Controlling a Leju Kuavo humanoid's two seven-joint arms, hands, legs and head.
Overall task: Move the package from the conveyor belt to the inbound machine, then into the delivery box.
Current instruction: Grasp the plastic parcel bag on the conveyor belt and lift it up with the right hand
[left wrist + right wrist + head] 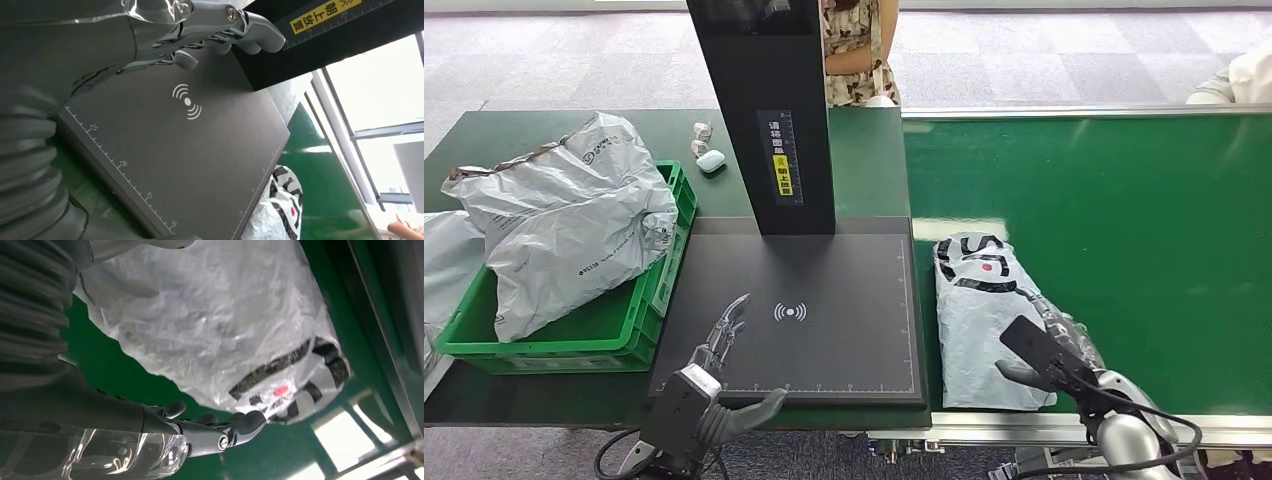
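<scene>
One package (981, 315) on conveyor belt (1124, 250), right robot hand (1049, 355) beside.

A grey package (984, 320) lay on the green conveyor belt (1124, 250); the right hand (1049, 360) moved at its near edge, fingers apart.

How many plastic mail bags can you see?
3: one black-printed package on the conveyor belt by the right hand, one grey bag in the green crate, one at the left edge. More may be hidden.
</scene>
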